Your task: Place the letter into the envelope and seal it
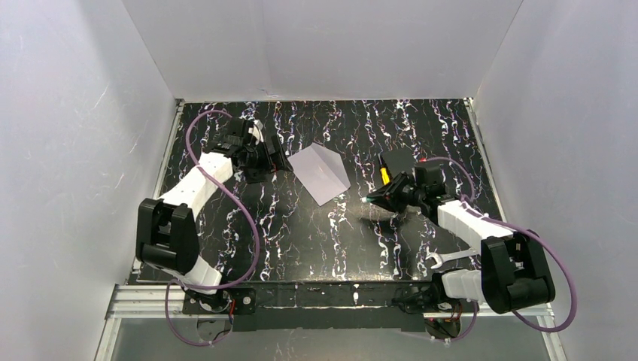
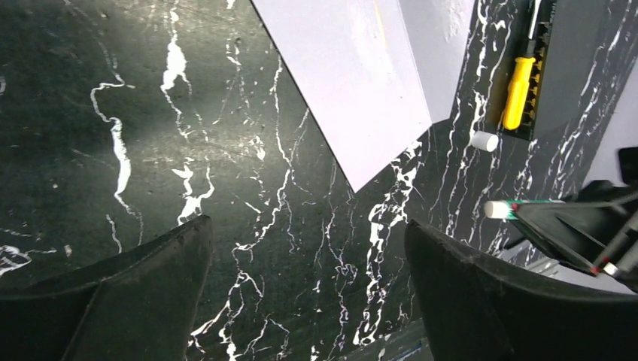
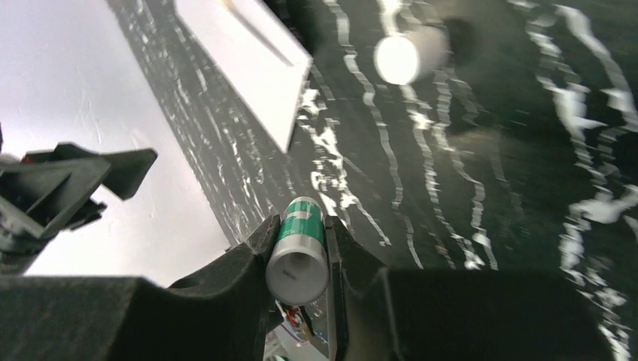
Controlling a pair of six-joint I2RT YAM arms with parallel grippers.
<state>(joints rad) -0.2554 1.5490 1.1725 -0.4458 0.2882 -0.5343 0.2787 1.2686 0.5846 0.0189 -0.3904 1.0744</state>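
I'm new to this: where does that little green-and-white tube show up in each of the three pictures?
Top external: right of centre, the glue stick pokes out of the right gripper, pointing left.
Left wrist: glue stick near the right edge, just below mid-height, white end showing.
Right wrist: glue stick at bottom centre, clamped in the gripper.
Shared landmark: the pale envelope, in all three views.

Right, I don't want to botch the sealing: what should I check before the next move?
1. Left claw open, clear of the pale lavender paper envelope: ok.
2. Right claw shut on the green-and-white glue stick: ok.
3. Stick uncapped: cannot tell; a small white cylinder lies on the black marbled table.
4. Cream-tan paper letter inside the envelope: cannot tell.
5. Flap folded open: cannot tell.
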